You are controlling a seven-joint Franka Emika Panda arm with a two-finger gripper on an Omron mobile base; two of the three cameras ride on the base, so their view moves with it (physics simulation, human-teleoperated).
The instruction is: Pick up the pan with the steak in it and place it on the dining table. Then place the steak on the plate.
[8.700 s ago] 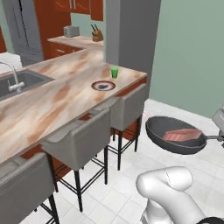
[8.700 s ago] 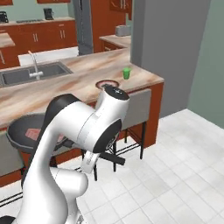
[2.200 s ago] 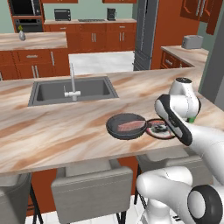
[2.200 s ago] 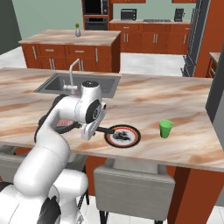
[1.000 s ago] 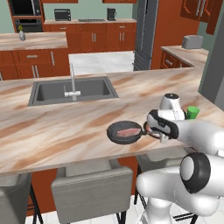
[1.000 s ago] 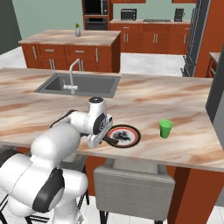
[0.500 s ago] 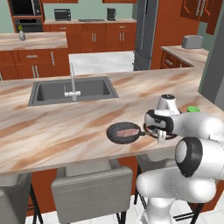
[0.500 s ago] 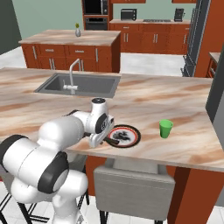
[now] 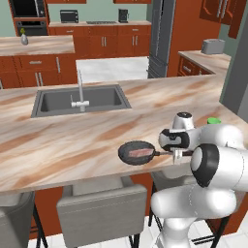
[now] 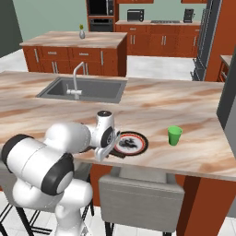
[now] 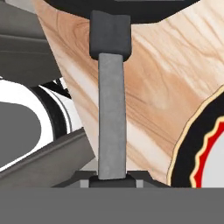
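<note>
The dining table (image 9: 58, 145) carries the pan (image 9: 137, 153) near its front edge, the plate (image 10: 133, 142) at its 3 o'clock. The gripper (image 9: 176, 154) is clenched on the thin handle (image 11: 112, 118). The rigid pan probably levers heavily from there; the steak (image 9: 140, 153) looks soft and slippery, best taken by one edge.

I count one pan (image 9: 137, 153) on the dining table (image 9: 58, 145), with one steak (image 9: 140, 153) in it. One plate (image 10: 132, 142) lies on the same top, and one green cup (image 10: 174, 136). One sink (image 9: 77, 100), with one faucet (image 9: 80, 91). Three grey stools (image 9: 102, 209) show along the near edge across the two base views. Far counter: one toaster (image 9: 69, 16) oven, one coffee maker (image 9: 123, 15). Island: one small vase (image 10: 81, 33).
</note>
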